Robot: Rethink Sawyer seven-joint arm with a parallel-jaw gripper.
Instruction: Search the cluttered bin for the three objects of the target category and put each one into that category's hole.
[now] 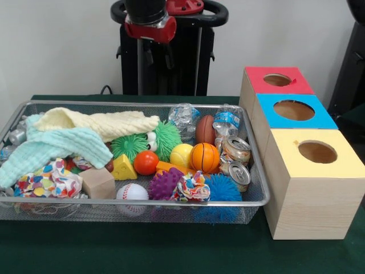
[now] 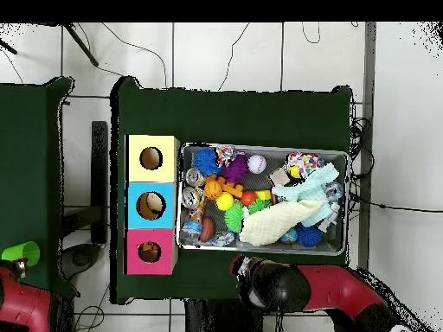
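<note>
Looking at the scene, you have the hand (image 1: 150, 25) drawn back above the far rim of the wire bin (image 1: 137, 202), and it is open, since its two fingers show apart below its red-and-black end. Below and in front of it the bin is still full: a basketball (image 1: 205, 157), a baseball (image 1: 132, 192), a brown football (image 1: 205, 129), a yellow ball (image 1: 181, 154), crushed cans (image 1: 236, 151), spiky toys and a pale yellow cloth (image 1: 102, 123) over a mint cloth (image 1: 48, 149). Off to one side of the hand stand the three boxes on the green worktop (image 1: 171, 251): red box (image 1: 278, 80), blue box (image 1: 293, 110) and yellow box (image 1: 317, 152). The overhead view shows something pale inside the blue box's hole, so you may already have one item sorted, though that is a guess; the target category is not evident, and most of the search looks left to do. No brand or writing is readable; the cans' labels are too small.
</note>
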